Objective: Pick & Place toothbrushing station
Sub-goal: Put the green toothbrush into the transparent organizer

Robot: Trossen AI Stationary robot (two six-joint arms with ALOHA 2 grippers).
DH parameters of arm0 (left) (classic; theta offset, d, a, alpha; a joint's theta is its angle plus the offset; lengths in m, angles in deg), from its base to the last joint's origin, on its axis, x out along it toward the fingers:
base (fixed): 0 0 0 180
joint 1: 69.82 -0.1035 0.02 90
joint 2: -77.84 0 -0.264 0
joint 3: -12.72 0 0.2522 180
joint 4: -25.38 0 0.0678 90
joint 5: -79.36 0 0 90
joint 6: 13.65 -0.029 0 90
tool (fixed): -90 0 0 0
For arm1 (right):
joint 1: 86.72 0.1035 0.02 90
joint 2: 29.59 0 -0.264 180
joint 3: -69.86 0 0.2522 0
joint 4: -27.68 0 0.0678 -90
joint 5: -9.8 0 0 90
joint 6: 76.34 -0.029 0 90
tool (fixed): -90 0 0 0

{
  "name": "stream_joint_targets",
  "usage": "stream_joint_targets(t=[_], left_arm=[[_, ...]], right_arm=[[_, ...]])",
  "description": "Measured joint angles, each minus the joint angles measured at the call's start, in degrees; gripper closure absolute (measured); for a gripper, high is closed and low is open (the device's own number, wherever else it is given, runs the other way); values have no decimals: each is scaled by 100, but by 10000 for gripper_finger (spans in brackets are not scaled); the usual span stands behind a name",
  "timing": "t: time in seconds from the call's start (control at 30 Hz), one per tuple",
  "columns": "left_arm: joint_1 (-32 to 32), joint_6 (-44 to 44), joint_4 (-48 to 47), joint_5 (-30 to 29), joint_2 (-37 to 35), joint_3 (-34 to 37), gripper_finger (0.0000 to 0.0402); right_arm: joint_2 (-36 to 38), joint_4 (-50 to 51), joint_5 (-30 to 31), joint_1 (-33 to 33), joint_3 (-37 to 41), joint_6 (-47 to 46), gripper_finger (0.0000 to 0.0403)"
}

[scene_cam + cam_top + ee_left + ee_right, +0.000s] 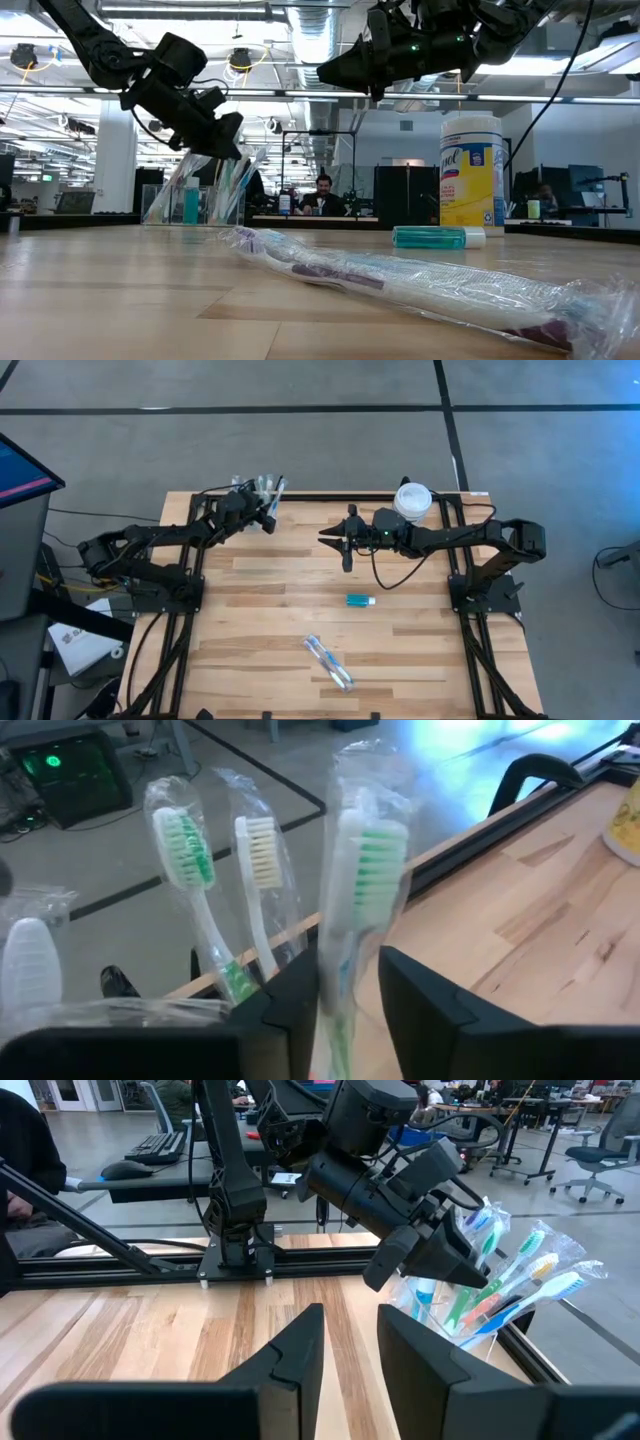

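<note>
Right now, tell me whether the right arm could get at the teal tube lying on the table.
Probably yes. The right gripper hangs above the table with nothing between its fingers, and the teal tube lies apart on bare wood just in front of it. The wrapped toothbrush lies farther off, out of the way.

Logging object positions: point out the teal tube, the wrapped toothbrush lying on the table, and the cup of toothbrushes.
teal tube [359,600], high view, tube body.
wrapped toothbrush [328,661], high view, mid-handle.
cup of toothbrushes [470,1305], right wrist view, bunched handles.

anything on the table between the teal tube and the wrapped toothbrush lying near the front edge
No, that stretch is bare wood. The high view shows the teal tube and the wrapped toothbrush apart, with only tabletop between them.
</note>
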Motion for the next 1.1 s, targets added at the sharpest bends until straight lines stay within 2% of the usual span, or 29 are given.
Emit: stream_joint_targets(t=[0.57, 0.93, 1.1], left_arm=[[1, 43, 315, 230, 0, -11, 225], [0, 77, 424, 375, -2, 120, 221], [0, -123, 752, 377, -2, 125, 220]], right_arm=[[0, 0, -2, 0, 2, 0, 315], [0, -2, 0, 0, 2, 2, 315], [0, -2, -1, 0, 2, 1, 315]])
